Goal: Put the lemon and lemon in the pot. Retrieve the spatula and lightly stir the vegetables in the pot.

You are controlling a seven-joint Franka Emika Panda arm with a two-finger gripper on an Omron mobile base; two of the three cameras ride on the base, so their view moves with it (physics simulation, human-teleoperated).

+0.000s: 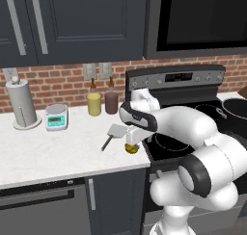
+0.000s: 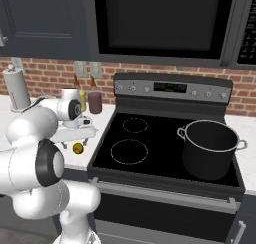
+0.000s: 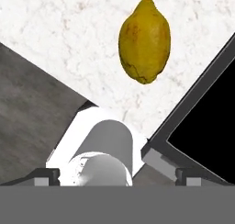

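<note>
We see the white robot arm's two-finger gripper (image 1: pixel 131 141) poised low over the pale speckled stone counter (image 1: pixel 58 152), just left of the black glass-top stove (image 2: pixel 165 143), its jaws spread as wide as they go and holding nothing. Directly beneath it lies a small dull-yellow, brown-mottled lemon (image 1: pixel 130 149), resting on the counter near the front edge and close beside the stove's left rim. From the right base view we make out the same lemon (image 2: pixel 77 148) under the arm's hand, apart from the fingers. In the hand view the lemon (image 3: pixel 144 39) sits alone on the stone, pointed ends running up and down the picture, with the stove's dark edge cutting across the lower right; we see the gripper's small dark finger tips (image 3: pixel 43 176) at the bottom corners, set well apart.

Just left of the hand we find the spatula (image 1: pixel 112 134), its flat squarish light-grey blade toward the wall and its thin dark handle angled toward the counter's front. The deep dark grey-black cooking pot (image 2: pixel 209 148) with small side handles stands on the stove's right front area, well apart from the lemon. We can point to only one lemon with certainty.

Against the red brick wall stand a pale-yellow cylindrical jar (image 1: pixel 94 104) and a dark maroon jar (image 1: pixel 111 102), side by side. Farther left sit a small white kitchen scale (image 1: pixel 56 116) and a paper towel roll on an upright holder (image 1: pixel 21 104).
</note>
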